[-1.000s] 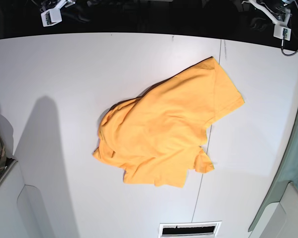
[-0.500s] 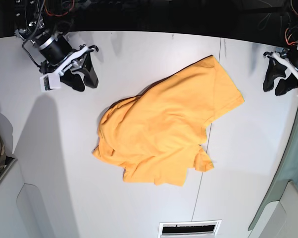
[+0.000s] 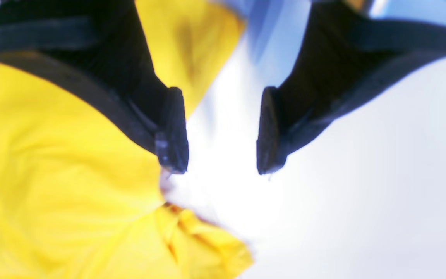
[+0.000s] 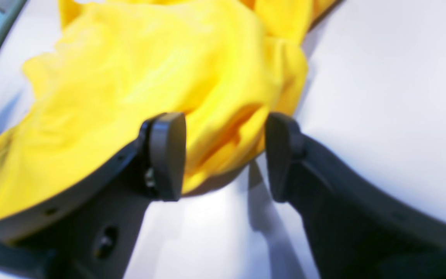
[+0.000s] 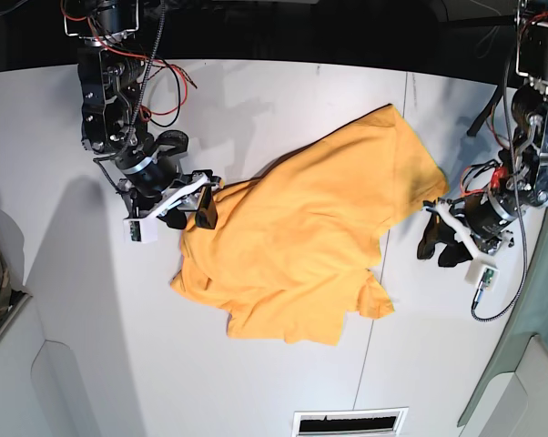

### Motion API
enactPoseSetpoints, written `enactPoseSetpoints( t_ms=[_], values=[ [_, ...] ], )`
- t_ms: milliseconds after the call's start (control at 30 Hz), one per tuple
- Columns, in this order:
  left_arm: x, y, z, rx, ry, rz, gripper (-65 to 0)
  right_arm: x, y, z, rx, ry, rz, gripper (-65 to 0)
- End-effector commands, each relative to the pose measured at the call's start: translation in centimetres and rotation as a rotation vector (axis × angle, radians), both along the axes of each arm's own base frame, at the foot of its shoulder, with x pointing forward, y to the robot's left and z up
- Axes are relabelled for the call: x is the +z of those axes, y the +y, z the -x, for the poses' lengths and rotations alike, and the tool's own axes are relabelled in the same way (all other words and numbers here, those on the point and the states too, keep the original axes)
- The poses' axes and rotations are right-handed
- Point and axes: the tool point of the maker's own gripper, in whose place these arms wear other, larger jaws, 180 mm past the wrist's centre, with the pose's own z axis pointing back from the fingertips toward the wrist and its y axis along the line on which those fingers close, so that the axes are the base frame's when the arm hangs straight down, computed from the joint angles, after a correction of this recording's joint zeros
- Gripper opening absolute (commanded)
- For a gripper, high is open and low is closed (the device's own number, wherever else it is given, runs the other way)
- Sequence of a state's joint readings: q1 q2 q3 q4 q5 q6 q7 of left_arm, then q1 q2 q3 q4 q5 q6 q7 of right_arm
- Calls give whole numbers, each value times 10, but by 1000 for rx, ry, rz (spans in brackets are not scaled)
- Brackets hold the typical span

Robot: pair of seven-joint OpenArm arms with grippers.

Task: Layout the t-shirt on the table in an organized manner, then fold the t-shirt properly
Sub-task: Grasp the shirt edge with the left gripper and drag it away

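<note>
Step in hand: reaching for first holds on the t-shirt (image 5: 297, 241) so it can be spread flat; this is my reading, since nothing is gripped yet.
T-shirt: a crumpled heap near the middle of the counter (image 5: 256, 109), one sleeve pointing to about 2 o'clock, a bunched edge at about 9 o'clock.
Doing it well: each pincer should probably take a single layer at an outer edge, well apart from the other, then pull outward evenly; pinching a bunched fold would likely drag the heap along without opening it.
Right pincer (image 5: 185, 211): jaws apart, empty, at the shirt's 9 o'clock edge; in its wrist view the bunched fabric sits just beyond the gap between the jaws.
Left pincer (image 5: 441, 244): jaws apart, empty, just beside the sleeve at about 3 o'clock, over bare counter.
Arm pose: both arms reach in from the far side, wrists angled down towards the cloth.
</note>
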State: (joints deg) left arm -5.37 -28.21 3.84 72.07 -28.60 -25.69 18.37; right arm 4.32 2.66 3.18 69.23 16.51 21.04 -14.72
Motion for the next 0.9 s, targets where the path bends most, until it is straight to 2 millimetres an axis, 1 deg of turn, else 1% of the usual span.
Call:
enactPoseSetpoints(
  t_ms=[0,133,267,400,533,700,767,867],
  values=[
    [8,-2,-13,1,-30,12,-329,10,-1,-14,-15,-37,-8,-325],
    [-12,-16,-28,22,5,66,-329,-3,-2,-16,-19,2,-9,-324],
    [-19,-30,-34,35,27,130,-329,-15,-2,-10,-17,37,-6,-325],
    [-17,-53,-33,-11,22,203,-329,-16,-2,-8,-17,41,-7,-325],
    [-10,-68,-28,-75,28,281,-329,-16,-2,-8,-18,41,-6,-325],
    [-7,-71,-27,-89,25,301,-329,-16,-8,-10,-36,41,-8,-325],
    [-4,-76,-25,-112,32,325,-329,-16,-12,-10,-50,40,-11,-325],
    [-13,-82,-20,-128,70,298,-329,-16,-16,-10,-60,45,-11,-325]
  ],
)
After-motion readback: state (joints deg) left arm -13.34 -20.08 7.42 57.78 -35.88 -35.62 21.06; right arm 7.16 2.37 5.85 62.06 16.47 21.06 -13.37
